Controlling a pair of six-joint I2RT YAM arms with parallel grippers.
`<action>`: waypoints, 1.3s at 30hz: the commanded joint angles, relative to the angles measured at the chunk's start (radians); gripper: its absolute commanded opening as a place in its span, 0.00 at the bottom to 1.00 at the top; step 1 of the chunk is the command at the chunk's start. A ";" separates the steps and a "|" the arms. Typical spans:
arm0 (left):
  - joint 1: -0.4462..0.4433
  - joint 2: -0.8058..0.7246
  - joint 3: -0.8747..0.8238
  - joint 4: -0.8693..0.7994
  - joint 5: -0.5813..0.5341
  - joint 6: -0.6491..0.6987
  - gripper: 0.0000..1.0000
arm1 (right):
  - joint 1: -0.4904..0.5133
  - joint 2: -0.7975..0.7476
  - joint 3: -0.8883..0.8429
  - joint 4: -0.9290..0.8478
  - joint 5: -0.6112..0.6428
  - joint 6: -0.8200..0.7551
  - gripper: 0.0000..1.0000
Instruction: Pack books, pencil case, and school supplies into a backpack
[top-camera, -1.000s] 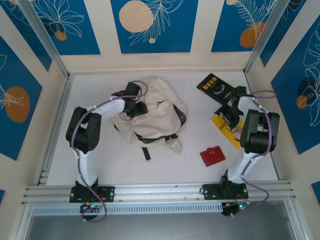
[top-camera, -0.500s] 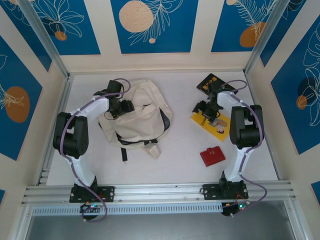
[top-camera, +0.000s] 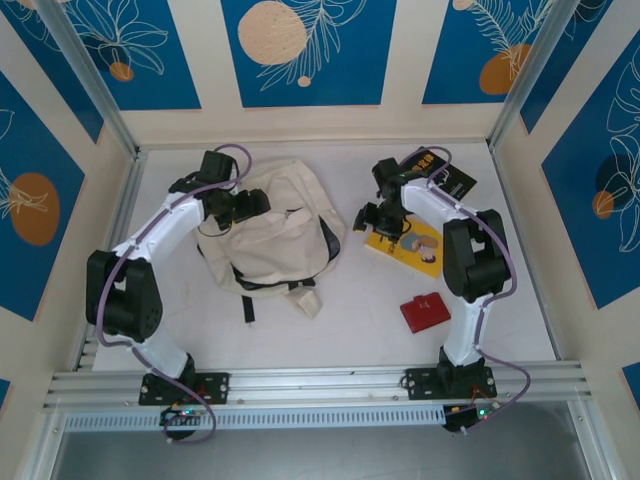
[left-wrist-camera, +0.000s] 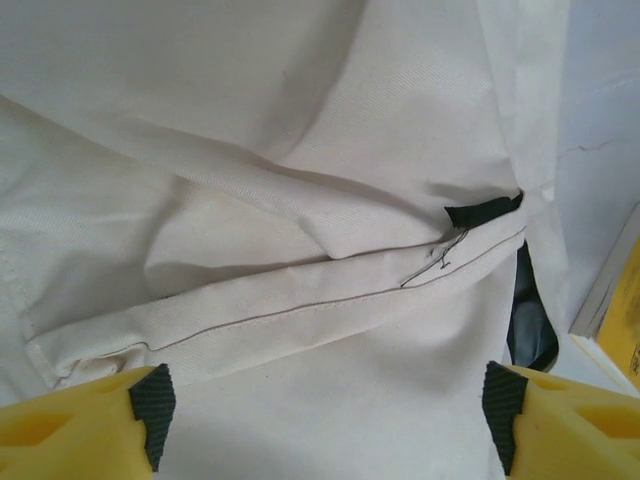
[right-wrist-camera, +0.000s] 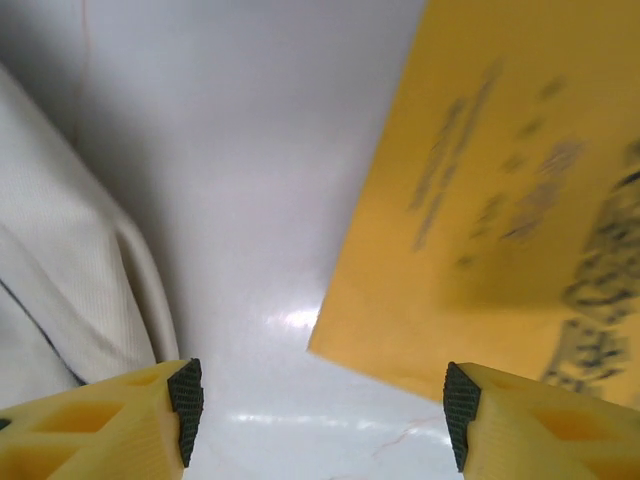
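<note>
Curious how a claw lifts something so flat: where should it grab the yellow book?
Probably the edge of the yellow book facing the backpack, near its corner, from above. It lies flat, and bare table beside that edge leaves room for a finger; the right gripper hangs open there.

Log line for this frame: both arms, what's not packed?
left jaws open over backpack | right jaws open at yellow book corner | yellow book, black book, red case on table

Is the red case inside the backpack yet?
No, the red case lies flat on the table, well apart from the backpack, in front of the right arm's base.
</note>
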 joint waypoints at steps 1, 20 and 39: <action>-0.007 -0.045 0.008 -0.040 0.009 0.010 0.87 | -0.019 0.059 0.095 -0.061 0.135 0.054 0.67; -0.008 -0.107 -0.039 -0.055 0.040 0.004 1.00 | -0.002 0.336 0.330 -0.206 0.146 0.053 0.28; -0.051 -0.096 -0.021 -0.043 0.067 -0.003 1.00 | 0.221 -0.002 -0.211 -0.077 0.023 0.087 0.15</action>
